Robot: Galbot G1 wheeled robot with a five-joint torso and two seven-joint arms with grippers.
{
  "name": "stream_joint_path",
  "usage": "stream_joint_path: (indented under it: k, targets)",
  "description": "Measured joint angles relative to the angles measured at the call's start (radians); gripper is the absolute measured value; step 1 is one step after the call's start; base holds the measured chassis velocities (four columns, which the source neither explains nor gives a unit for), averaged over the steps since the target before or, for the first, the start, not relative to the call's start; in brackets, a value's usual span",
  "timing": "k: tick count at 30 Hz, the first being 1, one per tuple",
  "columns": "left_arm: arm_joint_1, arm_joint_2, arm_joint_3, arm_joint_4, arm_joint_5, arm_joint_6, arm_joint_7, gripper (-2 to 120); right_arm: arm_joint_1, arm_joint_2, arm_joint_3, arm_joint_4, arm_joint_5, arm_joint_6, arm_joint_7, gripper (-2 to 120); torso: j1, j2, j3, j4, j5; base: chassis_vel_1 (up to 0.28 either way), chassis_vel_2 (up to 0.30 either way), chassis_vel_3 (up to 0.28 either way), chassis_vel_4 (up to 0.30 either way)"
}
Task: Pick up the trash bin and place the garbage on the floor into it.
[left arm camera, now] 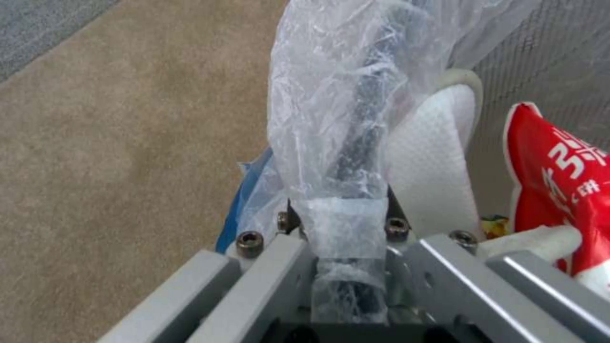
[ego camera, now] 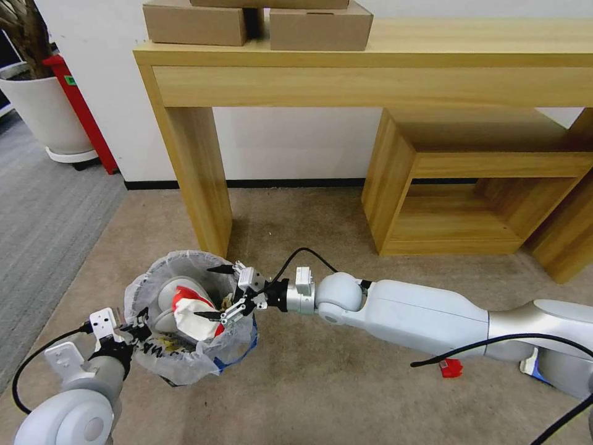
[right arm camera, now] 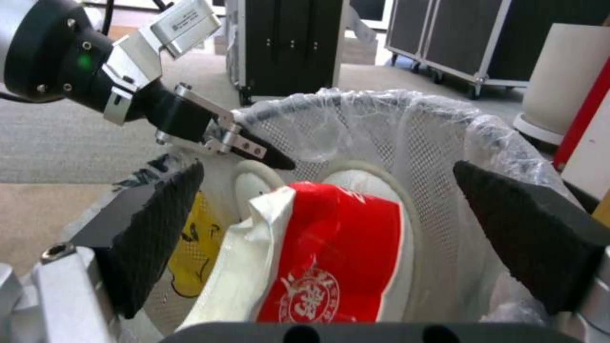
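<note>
A tan carpet floor (ego camera: 346, 383) is stretching beneath a wooden worktop (ego camera: 370, 55) against a white wall. The trash bin (ego camera: 162, 361) is sitting beside the worktop's leg, holding a red-white cup (ego camera: 193, 309) and slippers. The left hand (ego camera: 137, 326) is pinching its rim; the right hand (ego camera: 217, 292) is hovering spread wide over it.

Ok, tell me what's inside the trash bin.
Inside the trash bin: a crushed red-white cup on top, white slippers behind it, a yellow wrapper at the side. Anything beneath is covered. The open right hand hovers above; the left hand grips the rim.
</note>
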Motion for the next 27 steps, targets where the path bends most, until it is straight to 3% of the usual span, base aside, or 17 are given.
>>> stream_joint_path:
  k: [6, 10, 12, 13, 15, 18, 19, 22, 24, 26, 27]
  targets:
    - [-0.004, 0.01, -0.003, 0.011, 0.0, 0.0, 0.0, 1, -0.014, -0.024, 0.044, 0.042, 0.052, 0.023, -0.006, 100, 0.0, 0.0, 0.0, 0.0, 0.0, 0.0, 0.0, 0.0, 0.0]
    - [-0.007, 0.029, -0.009, 0.025, 0.001, 0.007, 0.001, 1, -0.063, -0.084, 0.189, 0.109, 0.068, 0.01, 0.03, 100, 0.0, 0.0, 0.0, -0.0001, 0.0, 0.0, 0.0, 0.0, 0.0]
    - [-0.007, 0.029, -0.009, 0.026, 0.001, 0.008, 0.001, 1, -0.064, -0.085, 0.193, 0.11, 0.068, 0.01, 0.031, 100, 0.0, 0.0, 0.0, -0.0001, 0.0, 0.0, 0.0, 0.0, 0.0]
    - [-0.007, 0.037, -0.014, 0.028, 0.002, 0.018, 0.008, 1, -0.086, -0.112, 0.258, 0.126, 0.069, -0.002, 0.059, 100, 0.0, 0.0, 0.0, -0.0003, 0.0, 0.0, 0.0, 0.0, 0.0]
    - [-0.006, 0.042, -0.016, 0.028, 0.001, 0.021, 0.015, 1, -0.099, -0.123, 0.289, 0.134, 0.064, -0.008, 0.071, 100, 0.0, 0.0, 0.0, 0.0001, 0.0, 0.0, 0.0, 0.0, 0.0]
    - [-0.002, 0.056, -0.02, 0.035, 0.003, 0.025, 0.028, 1, -0.22, -0.195, 0.483, 0.171, 0.032, -0.037, 0.141, 100, 0.0, 0.0, 0.0, 0.0001, 0.0, 0.0, 0.0, 0.0, 0.0]
    - [-0.002, 0.056, -0.02, 0.035, 0.003, 0.025, 0.028, 1, -0.22, -0.195, 0.483, 0.171, 0.032, -0.037, 0.141, 100, 0.0, 0.0, 0.0, 0.0001, 0.0, 0.0, 0.0, 0.0, 0.0]
    - [-0.003, 0.062, -0.018, 0.043, 0.012, 0.018, 0.039, 1, -0.372, -0.255, 0.669, 0.215, -0.004, -0.065, 0.217, 100, 0.0, 0.0, 0.0, -0.0004, 0.0004, 0.0, 0.0, 0.0, 0.0]
    - [-0.003, 0.063, -0.018, 0.044, 0.013, 0.016, 0.039, 1, -0.407, -0.269, 0.715, 0.226, -0.016, -0.07, 0.241, 100, 0.0, 0.0, 0.0, -0.0004, 0.0003, 0.0, 0.0, 0.0, 0.0]
    - [-0.003, 0.068, -0.017, 0.046, 0.014, 0.012, 0.041, 1, -0.508, -0.305, 0.867, 0.262, -0.058, -0.105, 0.323, 100, 0.0, 0.0, 0.0, 0.0001, 0.0004, 0.0, 0.0, 0.0, 0.0]
    - [-0.003, 0.068, -0.017, 0.046, 0.014, 0.012, 0.041, 1, -0.508, -0.305, 0.867, 0.262, -0.058, -0.105, 0.323, 100, 0.0, 0.0, 0.0, 0.0001, 0.0004, 0.0, 0.0, 0.0, 0.0]
